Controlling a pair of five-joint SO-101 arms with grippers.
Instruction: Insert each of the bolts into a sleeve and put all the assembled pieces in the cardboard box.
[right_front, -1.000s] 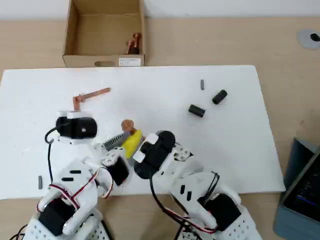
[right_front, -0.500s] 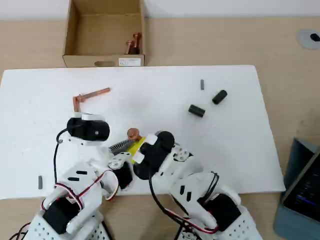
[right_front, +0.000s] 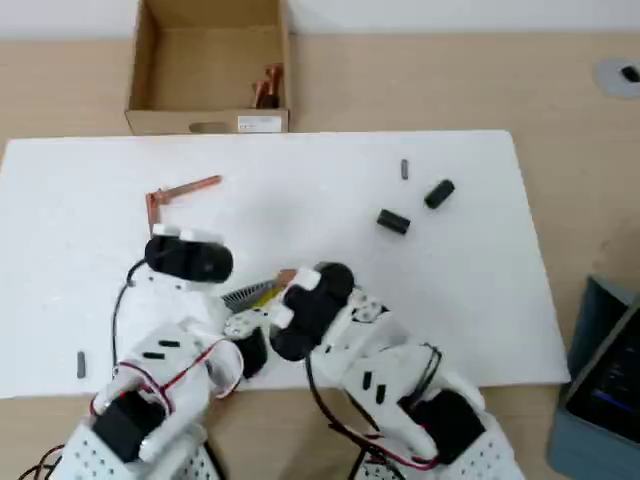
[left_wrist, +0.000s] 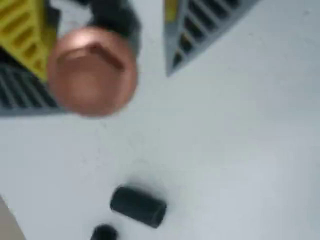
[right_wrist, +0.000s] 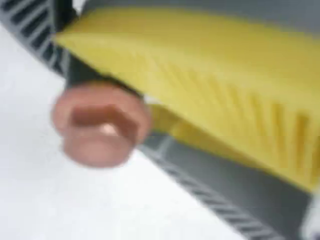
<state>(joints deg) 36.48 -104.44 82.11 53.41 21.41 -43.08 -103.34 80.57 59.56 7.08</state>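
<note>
Bolt (right_front: 285, 276) sits clamped in the right gripper (right_wrist: 75, 67) at lower centre of the frame; left gripper (right_front: 248, 293) beside it, grip unclear.

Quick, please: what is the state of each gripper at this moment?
Left gripper: cannot be told; it is close beside the bolt.
Right gripper: closed, apparently holding the bolt.

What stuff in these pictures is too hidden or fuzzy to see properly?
- High view: the arms cover most of the bolt, so what holds it is unclear.
- Left wrist view: one sleeve is cut off by the edge.
- High view: the copper pieces in the cardboard box are too small to tell if sleeved.
</note>
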